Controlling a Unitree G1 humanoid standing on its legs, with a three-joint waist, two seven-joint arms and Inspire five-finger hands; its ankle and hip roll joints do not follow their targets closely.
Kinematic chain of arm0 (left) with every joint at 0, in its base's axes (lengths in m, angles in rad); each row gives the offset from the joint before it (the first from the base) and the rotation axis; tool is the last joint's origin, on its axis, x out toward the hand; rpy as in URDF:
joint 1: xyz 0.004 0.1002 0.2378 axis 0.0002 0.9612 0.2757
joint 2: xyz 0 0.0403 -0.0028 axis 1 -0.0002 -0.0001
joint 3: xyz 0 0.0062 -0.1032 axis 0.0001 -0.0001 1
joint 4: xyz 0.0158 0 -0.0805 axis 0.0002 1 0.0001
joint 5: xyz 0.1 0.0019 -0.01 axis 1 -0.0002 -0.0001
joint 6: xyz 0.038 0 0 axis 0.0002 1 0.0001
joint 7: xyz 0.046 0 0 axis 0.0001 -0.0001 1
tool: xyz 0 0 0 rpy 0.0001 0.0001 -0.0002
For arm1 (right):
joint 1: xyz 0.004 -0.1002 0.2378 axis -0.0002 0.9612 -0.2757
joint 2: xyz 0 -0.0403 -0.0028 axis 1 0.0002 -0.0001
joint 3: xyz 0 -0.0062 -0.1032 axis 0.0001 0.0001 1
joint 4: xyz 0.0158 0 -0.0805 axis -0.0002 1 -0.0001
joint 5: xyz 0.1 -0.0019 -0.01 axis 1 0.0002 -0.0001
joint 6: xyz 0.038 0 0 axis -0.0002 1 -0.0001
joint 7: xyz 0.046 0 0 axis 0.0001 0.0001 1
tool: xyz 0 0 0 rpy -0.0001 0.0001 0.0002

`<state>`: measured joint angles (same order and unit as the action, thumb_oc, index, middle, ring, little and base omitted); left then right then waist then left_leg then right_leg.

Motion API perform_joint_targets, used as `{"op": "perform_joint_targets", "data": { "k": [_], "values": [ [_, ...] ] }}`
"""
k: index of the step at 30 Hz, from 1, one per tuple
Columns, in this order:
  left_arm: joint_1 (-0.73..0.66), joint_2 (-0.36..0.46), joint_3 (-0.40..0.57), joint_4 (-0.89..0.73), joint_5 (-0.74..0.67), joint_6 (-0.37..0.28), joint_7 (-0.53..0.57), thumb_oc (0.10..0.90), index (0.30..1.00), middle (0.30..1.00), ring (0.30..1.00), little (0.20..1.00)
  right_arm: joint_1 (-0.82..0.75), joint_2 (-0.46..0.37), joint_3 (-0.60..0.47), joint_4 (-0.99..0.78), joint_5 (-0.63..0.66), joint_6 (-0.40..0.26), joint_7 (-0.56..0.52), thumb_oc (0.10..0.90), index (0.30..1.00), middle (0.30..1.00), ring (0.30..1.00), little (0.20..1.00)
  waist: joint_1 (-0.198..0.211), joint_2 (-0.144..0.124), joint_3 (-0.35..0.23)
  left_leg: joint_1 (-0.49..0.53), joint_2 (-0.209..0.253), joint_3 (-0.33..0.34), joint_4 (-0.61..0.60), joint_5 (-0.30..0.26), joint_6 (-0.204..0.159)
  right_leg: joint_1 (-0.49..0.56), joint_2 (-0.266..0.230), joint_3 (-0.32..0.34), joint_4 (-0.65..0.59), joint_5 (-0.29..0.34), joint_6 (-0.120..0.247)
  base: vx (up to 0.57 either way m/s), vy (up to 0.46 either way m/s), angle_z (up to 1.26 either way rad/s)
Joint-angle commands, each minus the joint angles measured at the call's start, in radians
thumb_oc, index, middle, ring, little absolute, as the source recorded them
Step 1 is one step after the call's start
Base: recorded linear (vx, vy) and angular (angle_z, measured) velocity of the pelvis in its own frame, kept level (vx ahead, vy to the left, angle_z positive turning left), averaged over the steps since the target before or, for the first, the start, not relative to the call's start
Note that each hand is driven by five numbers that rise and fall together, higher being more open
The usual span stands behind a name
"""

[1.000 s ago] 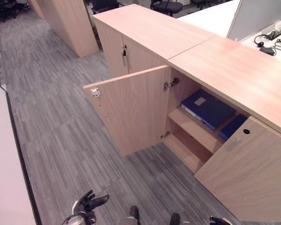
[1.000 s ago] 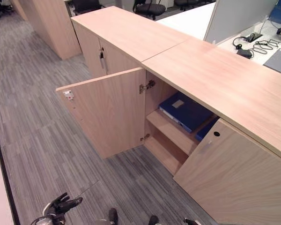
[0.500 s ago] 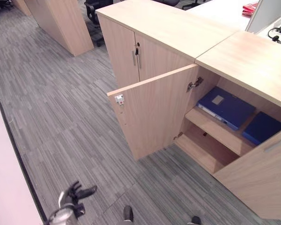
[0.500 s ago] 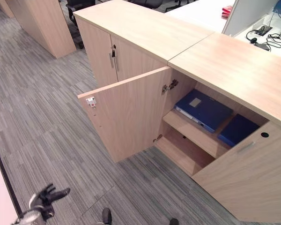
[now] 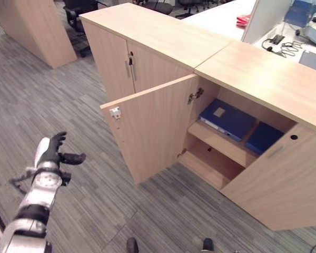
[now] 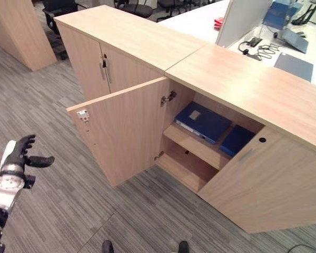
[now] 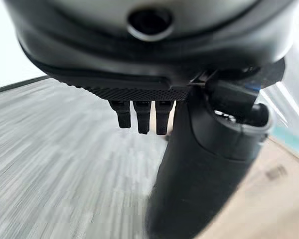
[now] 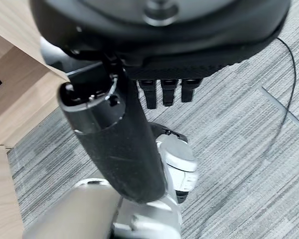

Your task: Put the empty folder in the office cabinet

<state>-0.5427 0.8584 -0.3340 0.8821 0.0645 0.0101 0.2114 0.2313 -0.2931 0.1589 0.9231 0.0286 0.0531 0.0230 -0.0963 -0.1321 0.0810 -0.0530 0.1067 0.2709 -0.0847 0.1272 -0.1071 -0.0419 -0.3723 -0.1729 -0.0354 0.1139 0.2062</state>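
The office cabinet (image 5: 253, 68) stands with the left door (image 5: 152, 126) swung out towards me and the right door (image 5: 284, 179) at the lower right shut. Two blue folders lie flat on its upper shelf, one with a pale label (image 5: 226, 118) and another (image 5: 263, 138) to its right. My left hand (image 5: 52, 153) is raised over the carpet, well left of the left door, open and holding nothing. In the left wrist view its fingers (image 7: 142, 117) are straight. My right hand (image 8: 162, 92) hangs open over the carpet, with nothing in it.
A second cabinet (image 5: 126, 37) with shut doors joins on the left. A wooden partition (image 5: 31, 31) stands at the far left, with office chairs (image 5: 79, 8) behind. A desk (image 5: 276, 39) with cables lies beyond the cabinet. Grey carpet (image 5: 84, 211) spreads before the doors.
The camera has shifted, so the whole picture has moved. My left hand has risen from the bottom edge to mid-height on the left. The folders lie where they did.
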Motion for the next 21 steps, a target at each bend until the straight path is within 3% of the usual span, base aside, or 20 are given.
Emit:
{"op": "perform_joint_targets", "data": {
  "k": [1, 2, 3, 4, 5, 6, 9, 13, 14, 21],
  "values": [
    [-0.249, 0.138, -0.049, -0.03, 0.285, -0.031, 0.101, 0.8, 0.9, 0.9, 0.9, 0.9, 0.035, -0.092, 0.006, -0.101, -0.042, -0.041, -0.015, 0.8, 0.9, 0.9, 0.9, 0.9, -0.023, 0.063, -0.005, 0.015, 0.016, -0.032, 0.004, -0.12, 0.044, 0.038, -0.024, 0.021, 0.048, 0.079, 0.056, 0.01, 0.034, -0.21],
    [-0.255, 0.138, -0.055, -0.028, 0.285, -0.032, 0.102, 0.8, 0.9, 0.9, 0.9, 0.9, 0.035, -0.089, 0.004, -0.101, -0.042, -0.041, -0.015, 0.8, 0.9, 0.9, 0.9, 0.9, -0.02, 0.061, -0.006, 0.013, 0.015, -0.031, 0.003, -0.118, 0.045, 0.035, -0.024, 0.022, 0.047, 0.081, 0.056, 0.01, 0.033, -0.13],
    [-0.379, 0.13, -0.16, 0.078, 0.338, -0.022, 0.103, 0.8, 0.9, 0.9, 0.9, 0.9, 0.044, -0.103, 0.022, -0.115, -0.052, -0.05, -0.01, 0.8, 0.9, 0.9, 0.9, 0.9, -0.04, 0.06, -0.009, 0.025, 0.017, -0.017, 0.002, -0.125, 0.046, 0.03, -0.02, 0.029, 0.037, 0.09, 0.056, 0.0, 0.018, -0.07],
    [-0.385, 0.129, -0.166, 0.081, 0.337, -0.022, 0.103, 0.8, 0.9, 0.9, 0.9, 0.9, 0.044, -0.1, 0.02, -0.115, -0.052, -0.05, -0.01, 0.8, 0.9, 0.9, 0.9, 0.9, -0.036, 0.058, -0.011, 0.022, 0.016, -0.015, 0.001, -0.123, 0.046, 0.026, -0.02, 0.032, 0.036, 0.093, 0.056, 0.0, 0.038, -0.2],
    [-0.506, 0.109, -0.275, 0.167, 0.392, -0.001, 0.101, 0.8, 0.9, 0.9, 0.9, 0.9, 0.042, -0.12, 0.038, -0.127, -0.073, -0.055, -0.01, 0.8, 0.9, 0.9, 0.9, 0.9, -0.056, 0.059, -0.011, 0.036, 0.016, 0.001, 0.0, -0.129, 0.048, 0.019, -0.016, 0.037, 0.032, 0.106, 0.056, -0.01, 0.023, -0.28],
    [-0.51, 0.108, -0.278, 0.169, 0.392, -0.001, 0.101, 0.8, 0.9, 0.9, 0.9, 0.9, 0.042, -0.119, 0.037, -0.127, -0.073, -0.054, -0.01, 0.8, 0.9, 0.9, 0.9, 0.9, -0.054, 0.057, -0.01, 0.036, 0.016, 0.001, 0.0, -0.129, 0.048, 0.02, -0.016, 0.038, 0.031, 0.106, 0.056, -0.01, 0.029, -0.34],
    [-0.653, 0.088, -0.434, 0.259, 0.486, 0.007, 0.08, 0.8, 0.9, 0.9, 0.9, 0.9, 0.049, -0.149, 0.039, -0.185, -0.088, -0.076, -0.01, 0.8, 0.9, 0.9, 0.9, 0.9, -0.089, 0.056, -0.01, 0.058, 0.022, 0.031, -0.002, -0.136, 0.048, 0.003, -0.006, 0.062, 0.025, 0.131, 0.056, -0.01, 0.024, -0.21],
    [-0.682, 0.112, -0.492, 0.192, 0.53, -0.016, 0.073, 0.8, 0.9, 0.9, 0.9, 0.9, 0.064, -0.152, 0.039, -0.204, -0.09, -0.081, -0.005, 0.8, 0.9, 0.9, 0.9, 0.9, -0.102, 0.05, -0.003, 0.067, 0.024, 0.046, -0.002, -0.14, 0.049, -0.007, -0.001, 0.075, 0.027, 0.14, 0.056, -0.03, 0.016, -0.13],
    [-0.681, 0.143, -0.548, 0.105, 0.599, -0.039, 0.062, 0.8, 0.9, 0.9, 0.9, 0.9, 0.084, -0.15, 0.04, -0.211, -0.092, -0.089, 0.007, 0.8, 0.9, 0.9, 0.9, 0.9, -0.108, 0.046, -0.002, 0.081, 0.022, 0.062, -0.003, -0.15, 0.051, -0.007, -0.002, 0.075, 0.025, 0.123, 0.056, 0.0, 0.023, -0.15],
    [-0.614, 0.131, -0.574, -0.047, 0.655, -0.089, 0.067, 0.8, 0.9, 0.9, 0.9, 0.9, 0.113, -0.141, 0.028, -0.192, -0.098, -0.095, 0.013, 0.8, 0.9, 0.9, 0.9, 0.9, -0.124, 0.033, -0.013, 0.101, 0.028, 0.068, -0.003, -0.155, 0.047, 0.005, 0.001, 0.074, 0.027, 0.124, 0.056, 0.0, -0.019, -0.15]
  ]
}}
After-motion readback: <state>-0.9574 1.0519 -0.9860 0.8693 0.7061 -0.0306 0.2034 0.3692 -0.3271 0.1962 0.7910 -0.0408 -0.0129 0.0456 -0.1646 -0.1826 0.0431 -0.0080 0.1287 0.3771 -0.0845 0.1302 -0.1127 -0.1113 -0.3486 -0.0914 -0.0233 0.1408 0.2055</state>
